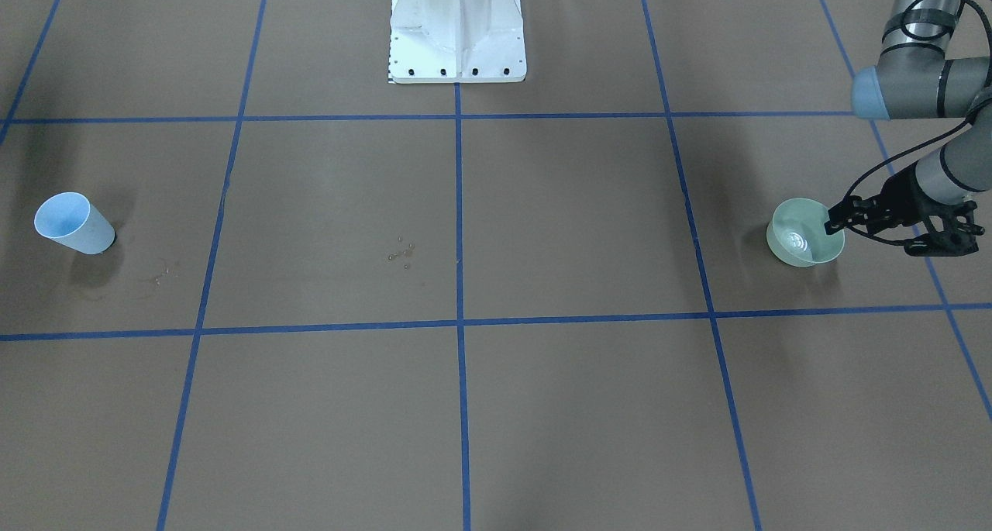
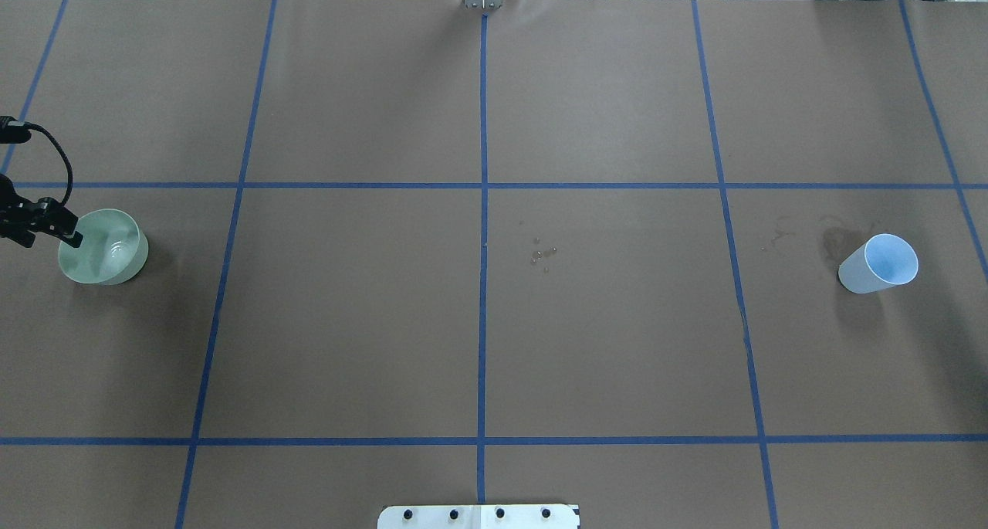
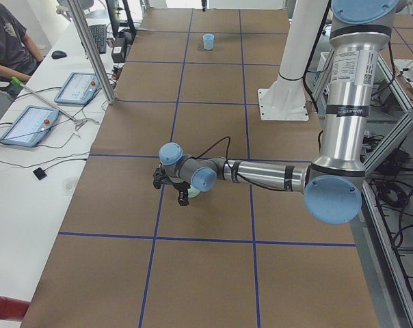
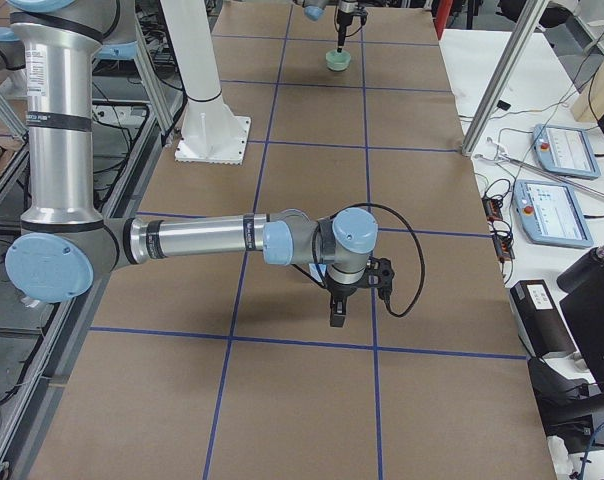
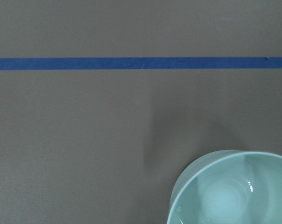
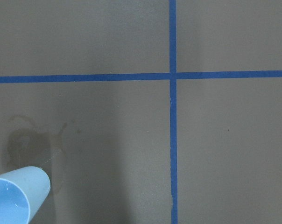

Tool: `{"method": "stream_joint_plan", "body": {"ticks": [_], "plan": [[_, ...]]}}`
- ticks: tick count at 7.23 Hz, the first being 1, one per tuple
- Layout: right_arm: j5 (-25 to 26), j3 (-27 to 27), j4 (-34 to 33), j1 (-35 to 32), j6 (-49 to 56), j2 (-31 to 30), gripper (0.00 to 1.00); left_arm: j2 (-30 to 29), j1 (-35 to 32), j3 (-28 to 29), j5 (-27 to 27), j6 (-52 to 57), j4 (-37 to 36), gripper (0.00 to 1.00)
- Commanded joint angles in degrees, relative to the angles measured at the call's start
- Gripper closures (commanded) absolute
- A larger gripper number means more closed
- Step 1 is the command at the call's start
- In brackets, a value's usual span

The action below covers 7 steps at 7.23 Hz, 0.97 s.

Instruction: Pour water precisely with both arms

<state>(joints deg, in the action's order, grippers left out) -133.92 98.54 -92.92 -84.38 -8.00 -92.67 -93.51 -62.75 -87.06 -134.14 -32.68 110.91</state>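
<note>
Seen from across the table, the left gripper (image 1: 834,222) has its fingers still spread at the rim of the green bowl (image 1: 814,258), closing on it near the counter's left-end edge. A rim hold probably lets the arm tip the bowl. The water (image 1: 798,240) shows as glints in the bowl's bottom. The blue cup (image 1: 77,225) stands alone near the right-end edge, its mouth free to receive. Loose droplets (image 1: 401,253) lie at the counter's middle, out from the white pedestal (image 1: 457,27).

From overhead, bowl and cup are well apart, and only those droplets lie between them. A damp stain (image 2: 834,239) marks the paper just beside the cup.

From the right end, the right gripper (image 4: 339,312) hangs pointing down near that edge. Whether its fingers are spread or pressed together cannot be told.

The right wrist view catches the cup only at its lower-left corner, so that gripper seems to be beside the cup, not around it. The cup likely needs grasping before any pour.
</note>
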Motion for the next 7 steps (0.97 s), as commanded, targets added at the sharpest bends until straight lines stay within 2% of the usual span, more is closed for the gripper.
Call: {"method": "stream_joint_plan", "body": {"ticks": [1,3,4,6,7], "plan": [[-0.02,-0.1,0.02,0.0,0.0,0.03,0.01,-0.1,0.26,0.31,0.01,-0.02,0.01,0.73],[-0.02,-0.1,0.02,0.0,0.0,0.12,0.01,-0.45,0.26,0.31,-0.07,-0.11,0.01,0.93],[-0.02,-0.1,0.02,0.0,0.0,0.2,0.01,-0.53,0.26,0.31,-0.16,-0.11,0.01,1.0],[-0.02,-0.1,0.11,0.0,0.0,0.47,0.01,-1.84,0.17,-2.13,-2.08,-4.9,-0.08,1.0],[-0.02,-0.01,0.11,0.0,-0.09,0.56,0.01,-3.16,0.17,-5.02,-6.53,-8.25,-0.78,1.0]]}}
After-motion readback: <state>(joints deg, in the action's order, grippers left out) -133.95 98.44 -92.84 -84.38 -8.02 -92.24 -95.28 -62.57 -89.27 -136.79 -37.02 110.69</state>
